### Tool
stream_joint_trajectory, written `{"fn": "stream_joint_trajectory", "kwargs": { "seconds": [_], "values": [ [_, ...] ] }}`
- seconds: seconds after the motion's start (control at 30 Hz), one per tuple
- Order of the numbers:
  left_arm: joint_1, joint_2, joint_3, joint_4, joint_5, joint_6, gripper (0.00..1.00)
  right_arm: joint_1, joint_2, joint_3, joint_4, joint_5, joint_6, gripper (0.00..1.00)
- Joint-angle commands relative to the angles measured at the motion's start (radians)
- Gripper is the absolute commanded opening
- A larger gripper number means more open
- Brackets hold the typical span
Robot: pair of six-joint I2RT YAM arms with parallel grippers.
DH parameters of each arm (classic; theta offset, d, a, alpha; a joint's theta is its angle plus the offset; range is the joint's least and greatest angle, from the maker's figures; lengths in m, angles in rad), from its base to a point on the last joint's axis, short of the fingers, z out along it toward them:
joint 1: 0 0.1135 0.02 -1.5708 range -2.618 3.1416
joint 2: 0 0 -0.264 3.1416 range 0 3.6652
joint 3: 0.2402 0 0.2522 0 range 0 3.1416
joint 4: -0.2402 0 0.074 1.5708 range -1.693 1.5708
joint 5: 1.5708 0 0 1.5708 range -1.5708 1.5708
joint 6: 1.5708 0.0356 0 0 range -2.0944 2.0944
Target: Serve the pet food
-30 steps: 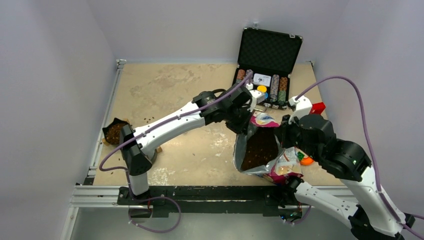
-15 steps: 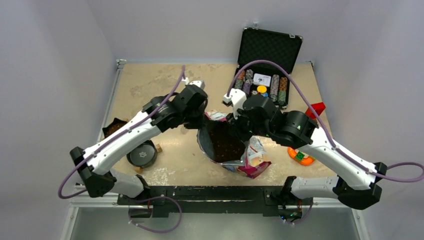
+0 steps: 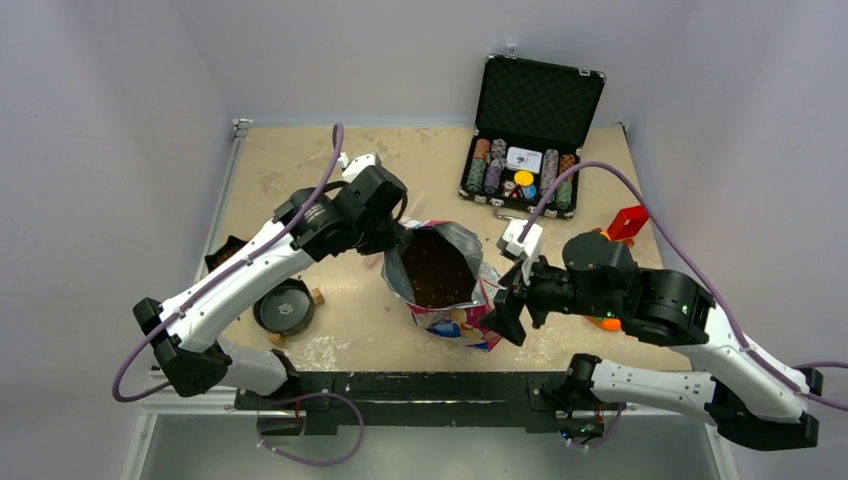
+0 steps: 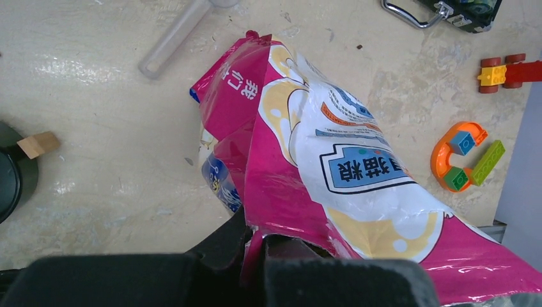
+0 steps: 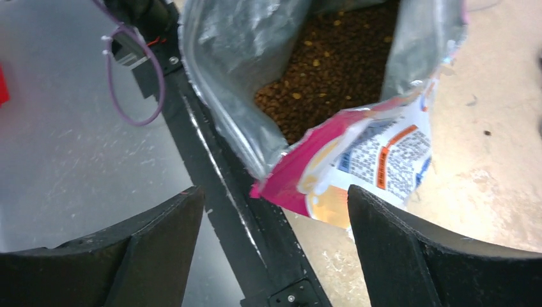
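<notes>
Now the left gripper (image 4: 252,246) pinches the bag (image 4: 332,160) of pet food (image 5: 332,57); the right gripper (image 5: 275,217) gapes empty.

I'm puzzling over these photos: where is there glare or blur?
Left wrist view: white glare streaks on the glossy bag and the table; its own fingers are soft, dark blurs. Right wrist view: the bag's silver lining shines, kibble sits shaded. Top view: even light, sharp.

open pink bag (image 5: 377,153), pet food (image 5: 332,70) inside, jaws spread wide below
</notes>
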Motion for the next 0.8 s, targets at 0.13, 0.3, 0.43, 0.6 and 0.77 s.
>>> {"fn": "stream_joint_trajectory", "kwargs": {
  "seconds": [0.13, 0.3, 0.43, 0.6, 0.77],
  "values": [
    [0.017, 0.043, 0.261, -0.075, -0.183, -0.186, 0.0, 0.053, 0.143, -0.028, 0.043, 0.079, -0.042, 0.71],
    [0.016, 0.07, 0.339, -0.14, -0.231, -0.242, 0.0, 0.106, 0.19, -0.005, 0.0, 0.441, 0.056, 0.32],
    [0.029, 0.055, 0.347, -0.143, -0.244, -0.274, 0.0, 0.106, 0.083, -0.056, 0.026, 0.43, 0.062, 0.05],
    [0.086, 0.006, 0.333, -0.167, -0.082, -0.376, 0.77, 0.106, -0.009, -0.083, -0.004, 0.323, 0.05, 0.0],
    [0.15, -0.123, 0.126, -0.062, 0.188, -0.598, 0.95, 0.106, -0.005, -0.081, 0.014, 0.3, 0.031, 0.0]
  ]
}}
